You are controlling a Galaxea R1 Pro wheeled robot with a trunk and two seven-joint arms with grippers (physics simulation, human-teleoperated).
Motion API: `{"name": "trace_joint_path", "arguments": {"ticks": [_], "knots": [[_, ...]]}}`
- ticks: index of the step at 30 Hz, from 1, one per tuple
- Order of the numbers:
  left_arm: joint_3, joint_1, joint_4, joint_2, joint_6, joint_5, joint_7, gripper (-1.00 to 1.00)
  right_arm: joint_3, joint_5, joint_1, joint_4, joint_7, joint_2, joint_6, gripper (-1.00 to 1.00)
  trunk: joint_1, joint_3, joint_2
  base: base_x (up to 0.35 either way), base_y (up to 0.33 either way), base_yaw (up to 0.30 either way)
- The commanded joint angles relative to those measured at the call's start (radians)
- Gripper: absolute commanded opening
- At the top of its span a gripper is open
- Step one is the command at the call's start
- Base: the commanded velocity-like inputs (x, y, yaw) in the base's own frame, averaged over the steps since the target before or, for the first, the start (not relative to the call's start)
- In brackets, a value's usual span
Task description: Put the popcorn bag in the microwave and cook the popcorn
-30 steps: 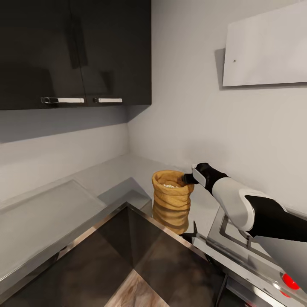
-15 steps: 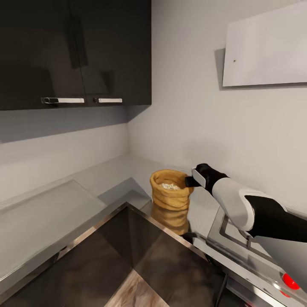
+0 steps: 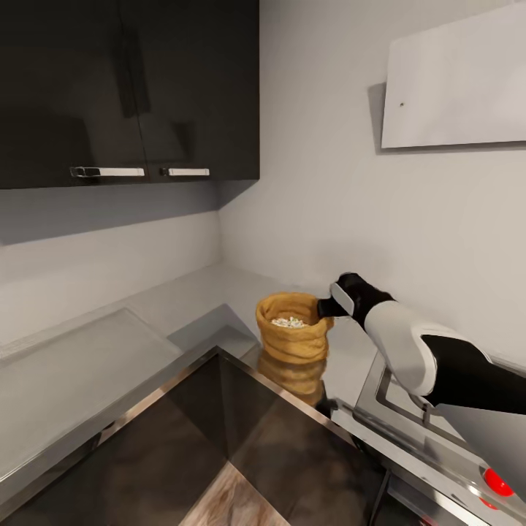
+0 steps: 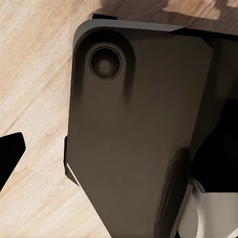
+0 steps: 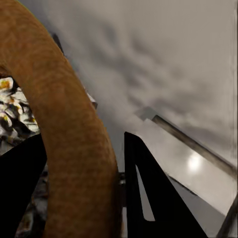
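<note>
The popcorn bag (image 3: 292, 332), a tan-brown paper sack with a thick round rim, hangs just above the back of the light grey countertop (image 3: 212, 292), its reflection showing beneath it. White popcorn kernels lie inside. My right gripper (image 3: 319, 307) is shut on the bag's right-hand rim. In the right wrist view the rim (image 5: 59, 109) runs between the two black fingers (image 5: 148, 198), one inside the bag and one outside. The microwave is out of view. In the left wrist view one black fingertip (image 4: 10, 153) hangs over a wooden floor.
A steel hob (image 3: 409, 416) with a red knob (image 3: 498, 482) lies right of the bag, under my right forearm. Dark wall cabinets (image 3: 131, 88) hang at the upper left. A dark glossy surface (image 3: 219, 438) fills the foreground. The corner walls stand close behind the bag.
The bag has shifted slightly left and looks shorter, with more of its popcorn-filled opening showing and its reflection now separate below. The right gripper kept hold of the rim.
</note>
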State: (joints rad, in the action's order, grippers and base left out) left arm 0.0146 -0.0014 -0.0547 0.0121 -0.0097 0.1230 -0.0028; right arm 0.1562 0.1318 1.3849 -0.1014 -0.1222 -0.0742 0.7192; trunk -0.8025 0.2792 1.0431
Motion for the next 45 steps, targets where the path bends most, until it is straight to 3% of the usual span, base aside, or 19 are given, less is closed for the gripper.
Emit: {"name": "trace_joint_path", "arguments": {"ticks": [1, 6, 13, 17, 23, 45], "knots": [[0.001, 0.000, -0.001, 0.000, -0.001, 0.009, 0.000, 1.00, 0.011, 0.008, 0.000, -0.033, -0.001, -0.001, 0.035, -1.00, 0.000, 0.001, 0.001, 0.000, 0.000, 0.000], [0.001, 0.000, -0.001, 0.000, -0.001, 0.009, 0.000, 1.00, 0.010, 0.006, 0.000, -0.190, 0.002, -0.002, 0.158, -1.00, 0.000, 0.001, 0.001, 0.000, 0.000, 0.000], [0.001, 0.000, -0.001, 0.000, -0.001, 0.009, 0.000, 1.00, 0.014, 0.005, 0.000, -0.207, 0.005, -0.002, 0.215, -1.00, 0.000, 0.001, 0.001, 0.000, 0.000, 0.000], [0.001, 0.000, -0.001, 0.000, -0.001, 0.008, 0.000, 1.00, 0.015, 0.004, 0.000, -0.207, 0.006, -0.002, 0.222, -1.00, 0.000, 0.001, 0.001, 0.000, 0.000, 0.000], [-0.001, 0.000, -0.001, 0.000, -0.002, 0.007, 0.000, 1.00, 0.075, 0.005, 0.000, -0.221, 0.006, 0.000, 0.236, -1.00, 0.000, 0.001, 0.001, -0.006, 0.000, 0.000], [0.004, 0.000, -0.001, 0.005, -0.004, 0.008, 0.009, 1.00, 0.077, 0.004, 0.000, -0.238, 0.009, 0.001, 0.237, -1.00, 0.000, 0.001, 0.001, -0.328, 0.000, 0.000]]}}
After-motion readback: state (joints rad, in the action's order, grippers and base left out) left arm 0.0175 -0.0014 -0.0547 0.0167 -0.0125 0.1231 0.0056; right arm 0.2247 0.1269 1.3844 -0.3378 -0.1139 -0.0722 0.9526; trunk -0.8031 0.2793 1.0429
